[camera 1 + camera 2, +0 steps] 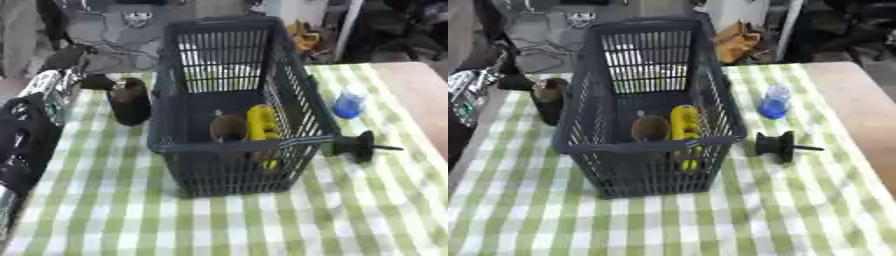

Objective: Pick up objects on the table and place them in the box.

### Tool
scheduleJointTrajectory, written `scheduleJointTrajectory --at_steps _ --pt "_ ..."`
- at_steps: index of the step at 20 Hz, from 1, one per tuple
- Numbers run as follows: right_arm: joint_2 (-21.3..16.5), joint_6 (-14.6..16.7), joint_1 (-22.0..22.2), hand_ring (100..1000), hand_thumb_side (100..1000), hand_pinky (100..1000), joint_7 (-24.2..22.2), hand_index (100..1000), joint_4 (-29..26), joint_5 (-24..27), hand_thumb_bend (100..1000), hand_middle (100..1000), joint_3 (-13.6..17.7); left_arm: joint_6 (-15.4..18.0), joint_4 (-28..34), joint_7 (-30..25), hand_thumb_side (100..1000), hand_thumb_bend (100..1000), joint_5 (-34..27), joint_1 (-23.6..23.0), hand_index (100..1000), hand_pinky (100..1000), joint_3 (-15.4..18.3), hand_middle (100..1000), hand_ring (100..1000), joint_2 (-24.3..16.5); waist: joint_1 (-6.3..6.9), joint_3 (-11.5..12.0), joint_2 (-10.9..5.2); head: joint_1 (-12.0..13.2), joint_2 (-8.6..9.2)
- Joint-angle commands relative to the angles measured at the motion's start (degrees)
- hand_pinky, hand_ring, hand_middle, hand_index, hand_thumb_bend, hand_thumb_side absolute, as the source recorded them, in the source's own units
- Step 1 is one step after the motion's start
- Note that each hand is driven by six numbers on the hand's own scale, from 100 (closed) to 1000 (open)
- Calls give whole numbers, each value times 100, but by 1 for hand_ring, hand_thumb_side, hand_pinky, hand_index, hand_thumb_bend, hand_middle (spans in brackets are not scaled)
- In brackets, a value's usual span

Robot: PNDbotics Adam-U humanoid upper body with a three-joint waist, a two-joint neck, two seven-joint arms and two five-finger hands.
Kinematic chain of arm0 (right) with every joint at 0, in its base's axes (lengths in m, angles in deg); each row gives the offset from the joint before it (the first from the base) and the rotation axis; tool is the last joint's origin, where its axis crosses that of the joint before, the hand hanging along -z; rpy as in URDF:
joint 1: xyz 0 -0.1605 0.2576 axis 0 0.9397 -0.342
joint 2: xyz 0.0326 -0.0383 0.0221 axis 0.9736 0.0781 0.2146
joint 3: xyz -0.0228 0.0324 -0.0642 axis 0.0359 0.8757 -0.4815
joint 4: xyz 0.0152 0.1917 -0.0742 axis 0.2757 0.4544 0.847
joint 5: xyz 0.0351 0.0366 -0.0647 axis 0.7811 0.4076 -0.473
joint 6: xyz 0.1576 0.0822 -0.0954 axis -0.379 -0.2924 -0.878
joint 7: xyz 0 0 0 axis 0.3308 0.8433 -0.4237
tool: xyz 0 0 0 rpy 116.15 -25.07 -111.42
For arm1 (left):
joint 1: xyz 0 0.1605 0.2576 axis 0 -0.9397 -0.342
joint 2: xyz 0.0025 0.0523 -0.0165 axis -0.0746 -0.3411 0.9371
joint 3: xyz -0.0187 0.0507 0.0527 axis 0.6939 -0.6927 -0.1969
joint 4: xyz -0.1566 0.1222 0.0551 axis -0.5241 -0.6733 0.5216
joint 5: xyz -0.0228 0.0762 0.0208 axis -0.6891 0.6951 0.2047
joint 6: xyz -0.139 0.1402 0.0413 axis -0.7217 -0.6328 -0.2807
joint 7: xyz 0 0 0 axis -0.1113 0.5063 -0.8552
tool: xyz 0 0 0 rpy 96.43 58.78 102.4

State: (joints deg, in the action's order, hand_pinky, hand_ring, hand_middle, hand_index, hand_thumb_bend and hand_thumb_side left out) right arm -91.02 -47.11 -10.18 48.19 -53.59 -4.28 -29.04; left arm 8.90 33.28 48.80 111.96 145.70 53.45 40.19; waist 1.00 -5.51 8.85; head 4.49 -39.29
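Landmark: the dark slatted basket (236, 100) stands in the middle of the green checked tablecloth (114, 215); it serves as the box, and every place below is told from it.
Already in the basket: a yellow object (261, 125) stands on the floor against the right wall, and a brown cup-shaped object (227, 128) is just to its left. Two things look done.
Left of the basket: a dark brown bottle (129, 101) stands upright on the cloth, just beside the left wall, apart from it.
Right of the basket, far side: a small blue bottle (775, 102) stands near the right wall, toward the back.
Right of the basket, near corner: a black spool-like piece (779, 146) with a thin pin lies on its side just beside the front right corner.
Left hand: only a black and silver arm (31, 135) shows, well to the left of the basket at the edge of the view; I cannot tell whether its fingers are spread or curled, and it reaches to the top of the dark brown bottle.
Right hand: it shows in neither view.
Progress: by my judgement a bit under half; three things are still out on the cloth.
Step in hand: the left hand is reaching for the dark brown bottle; no object is lifted or held.
Likely easiest next: the brown bottle, being closest to the arm that shows.
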Motion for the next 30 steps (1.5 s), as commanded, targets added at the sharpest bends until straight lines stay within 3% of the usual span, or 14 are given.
scheduleJointTrajectory --at_steps 1,12,22,30 --pt "-165 -8 -119 770 706 606 13 974 -139 -43 114 745 79 92 151 -55 692 1000 -95 147 931 774 45 854 823 -198 92 2 71 -1 96" --pt "-155 -18 -170 771 704 605 15 974 -159 -57 115 744 84 547 292 -567 692 1000 -203 205 919 784 -11 824 805 -143 131 -54 215 -8 130" --pt "-145 -19 -178 771 703 604 14 975 -165 -61 116 744 90 499 294 -596 682 1000 -86 170 918 785 -10 825 806 -121 145 -83 305 -19 194" --pt "-137 -13 -197 772 701 603 20 975 -180 -76 118 744 96 423 292 -434 676 1000 -35 137 918 782 -6 830 807 -103 125 -131 469 -35 268"
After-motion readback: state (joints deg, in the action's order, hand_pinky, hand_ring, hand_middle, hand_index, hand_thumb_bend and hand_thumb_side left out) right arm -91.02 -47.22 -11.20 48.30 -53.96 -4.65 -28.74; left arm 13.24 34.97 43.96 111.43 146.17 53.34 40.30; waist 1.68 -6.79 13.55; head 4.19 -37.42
